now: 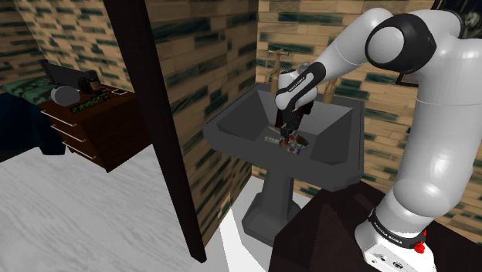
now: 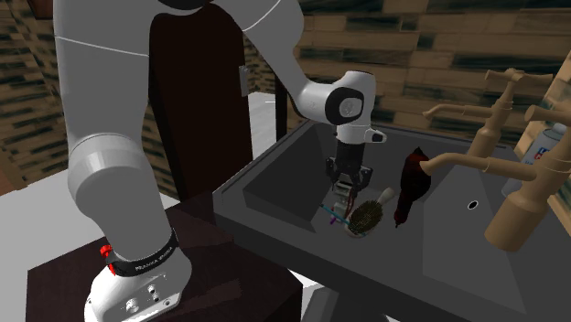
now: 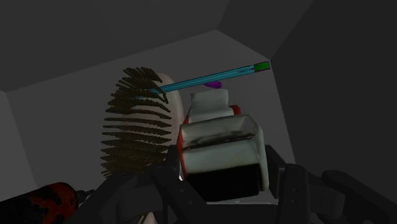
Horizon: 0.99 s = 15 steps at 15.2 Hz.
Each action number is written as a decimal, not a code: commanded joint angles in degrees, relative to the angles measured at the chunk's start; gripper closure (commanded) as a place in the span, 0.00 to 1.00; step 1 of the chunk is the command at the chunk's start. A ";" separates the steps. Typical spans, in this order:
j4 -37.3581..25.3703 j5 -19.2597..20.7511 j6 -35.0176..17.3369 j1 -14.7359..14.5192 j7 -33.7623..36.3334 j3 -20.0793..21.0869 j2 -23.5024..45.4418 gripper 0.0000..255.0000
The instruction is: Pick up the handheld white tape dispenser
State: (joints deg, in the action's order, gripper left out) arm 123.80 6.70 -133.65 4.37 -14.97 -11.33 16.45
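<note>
The black tool (image 2: 344, 194) pinches the blocky white tape dispenser (image 3: 219, 143) inside the dark grey sink (image 2: 274, 178); a bristled oval hairbrush (image 3: 137, 124) lies beside it.

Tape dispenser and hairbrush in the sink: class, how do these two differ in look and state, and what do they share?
The tape dispenser is a white, blocky body with red parts; the hairbrush is an oval head packed with dark bristles. The tape dispenser is clasped by the gripper; the hairbrush lies free beside it. Both are inside the dark grey sink.
</note>
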 commanded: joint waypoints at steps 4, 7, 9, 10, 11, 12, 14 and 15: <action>-0.42 0.23 2.67 -0.16 -0.08 -0.10 -2.12 1.00; -0.89 0.40 4.73 -0.27 -0.16 -0.17 -3.72 1.00; -1.27 0.51 6.12 -0.33 -0.21 -0.20 -4.74 1.00; -1.48 0.56 6.82 -0.36 -0.24 -0.22 -5.23 1.00; -1.70 0.61 7.52 -0.39 -0.28 -0.23 -5.72 1.00; -1.94 0.66 8.22 -0.42 -0.31 -0.24 -6.19 1.00; -2.44 0.75 9.63 -0.48 -0.38 -0.26 -7.12 1.00; -2.71 0.79 10.34 -0.50 -0.41 -0.26 -7.56 1.00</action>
State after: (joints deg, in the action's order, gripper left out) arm 121.47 7.45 -124.12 3.89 -15.34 -11.58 9.33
